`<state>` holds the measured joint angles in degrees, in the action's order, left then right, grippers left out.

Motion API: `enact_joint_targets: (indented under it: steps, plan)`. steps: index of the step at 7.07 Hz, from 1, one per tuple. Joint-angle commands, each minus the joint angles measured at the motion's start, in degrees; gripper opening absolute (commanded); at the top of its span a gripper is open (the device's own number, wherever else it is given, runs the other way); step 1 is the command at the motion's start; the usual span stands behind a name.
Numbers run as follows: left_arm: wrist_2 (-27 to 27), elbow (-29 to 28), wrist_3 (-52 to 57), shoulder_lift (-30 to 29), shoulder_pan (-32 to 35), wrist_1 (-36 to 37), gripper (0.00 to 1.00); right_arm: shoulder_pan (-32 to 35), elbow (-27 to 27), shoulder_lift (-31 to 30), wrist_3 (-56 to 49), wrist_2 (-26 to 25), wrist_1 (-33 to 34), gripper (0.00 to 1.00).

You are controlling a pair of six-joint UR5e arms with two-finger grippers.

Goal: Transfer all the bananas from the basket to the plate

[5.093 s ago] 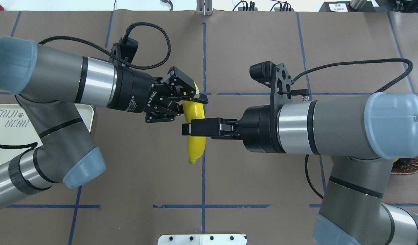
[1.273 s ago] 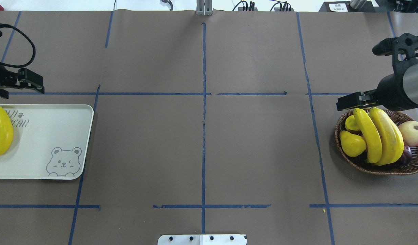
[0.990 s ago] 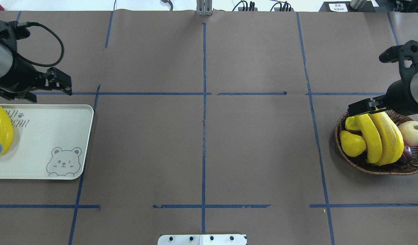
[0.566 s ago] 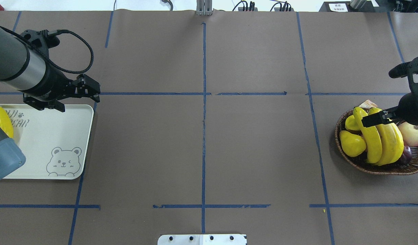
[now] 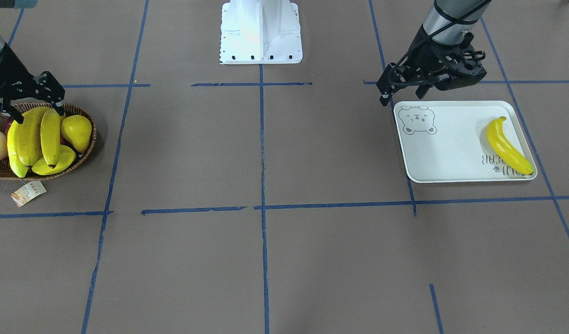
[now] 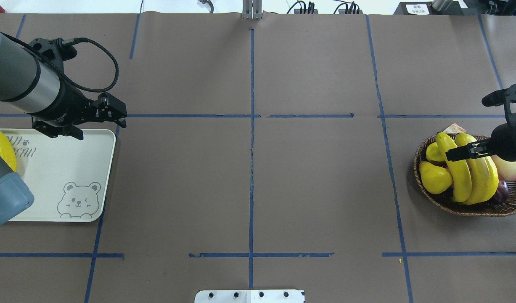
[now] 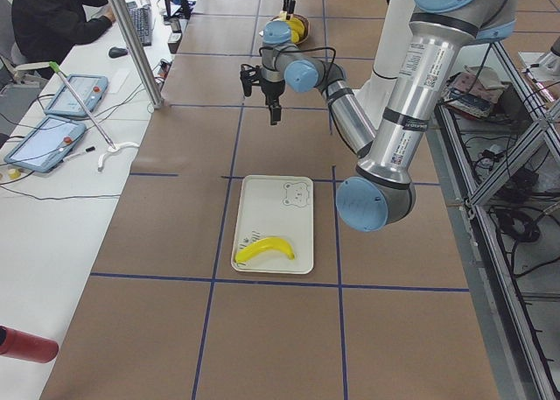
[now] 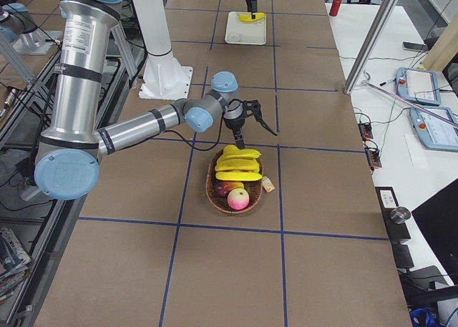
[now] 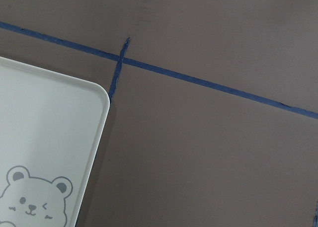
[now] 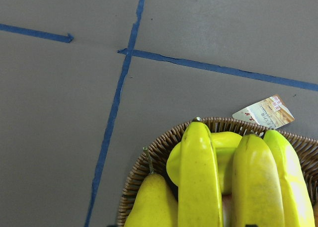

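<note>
Three yellow bananas (image 6: 472, 172) lie side by side in the brown wicker basket (image 6: 472, 210) at the right, and show close up in the right wrist view (image 10: 198, 182). My right gripper (image 5: 34, 111) is open and hangs just above their far ends, its fingers spread to either side. A fourth banana (image 5: 507, 146) lies on the white bear plate (image 5: 451, 180) at the left. In the overhead view it (image 6: 1, 147) is partly hidden by my left elbow. My left gripper (image 6: 100, 122) is open and empty above the plate's far right corner (image 9: 94, 93).
A yellow pear (image 5: 78, 130), a pink peach-like fruit (image 6: 512, 166) and a dark fruit (image 6: 501, 194) share the basket. Its paper tag (image 5: 29, 192) lies on the brown table paper. The white robot base (image 5: 261, 32) stands mid-table. An operator (image 7: 52, 15) sits beyond the far side, near the right end.
The banana once held by both grippers at mid-table now lies on the plate. My left gripper moved right along the plate's far edge. My right gripper moved over the basket's bananas.
</note>
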<state>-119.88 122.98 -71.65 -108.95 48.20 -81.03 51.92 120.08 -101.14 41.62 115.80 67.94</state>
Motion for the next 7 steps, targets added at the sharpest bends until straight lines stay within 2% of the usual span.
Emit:
enact_joint_targets:
  steps: [1, 2, 7]
  plan:
    - [0.0, 0.2, 0.0, 0.1, 0.0, 0.0, 1.0, -0.1, -1.6, -0.6, 0.5, 0.2, 0.0, 0.82]
    - [0.0, 0.2, -0.1, 0.1, 0.0, 0.0, 1.0, -0.5, -3.3, -0.6, 0.3, 0.1, -0.4, 0.8]
    - [-0.1, 0.2, 0.0, 0.1, 0.0, 0.0, 1.0, -3.1, -3.6, -0.6, 0.0, 0.5, -0.2, 0.65]
